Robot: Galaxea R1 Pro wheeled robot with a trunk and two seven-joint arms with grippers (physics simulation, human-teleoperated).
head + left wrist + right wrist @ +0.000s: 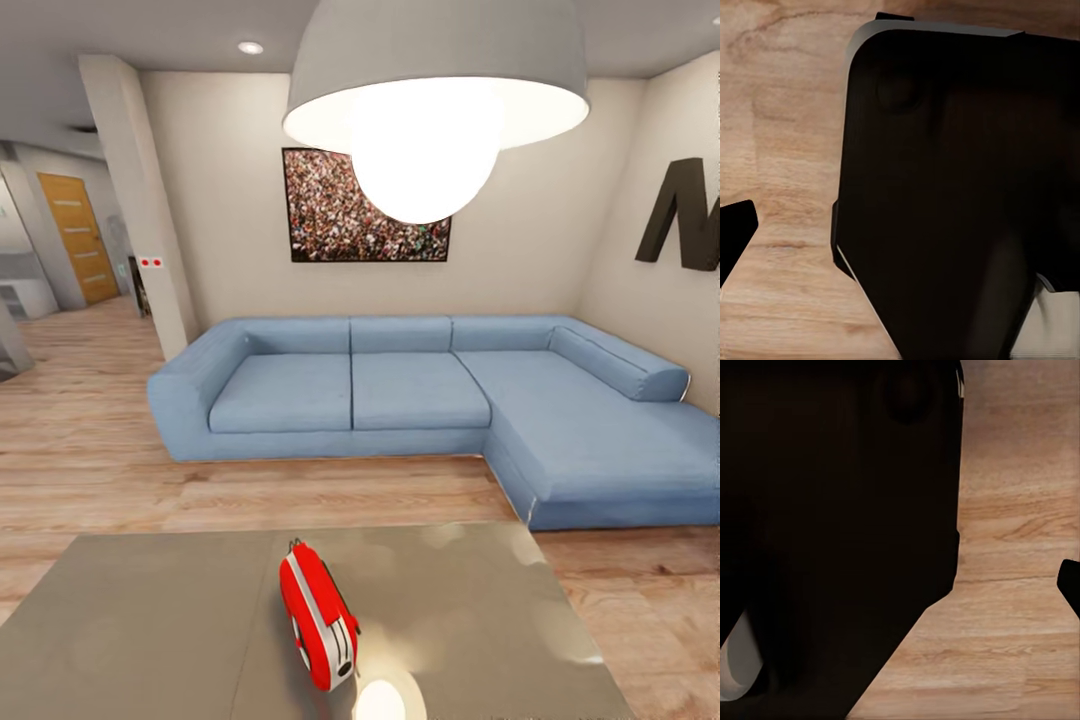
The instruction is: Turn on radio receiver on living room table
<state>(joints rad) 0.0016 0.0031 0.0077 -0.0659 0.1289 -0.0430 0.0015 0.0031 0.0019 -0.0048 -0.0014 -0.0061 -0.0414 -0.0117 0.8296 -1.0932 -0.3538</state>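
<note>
Grippers: opening cannot be told; nothing is seen held.
Radio (318, 617): stood on table (130, 630).
Risk: radio toppled if pushed hard.

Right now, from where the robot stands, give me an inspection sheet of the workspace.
Surface: grey table, glossy top split by a seam, with the lamp's reflection near the front edge.
Job's things: red radio receiver standing on the table near its middle seam, thin handle up.
Clutter: nothing seen.
Grippers: cannot tell open or shut; wrist views show dark robot parts over wood floor.
Cables: nothing seen.
Surroundings: blue L-shaped sofa beyond the table, framed crowd picture, white dome pendant lamp, wooden door down the hallway.
</note>
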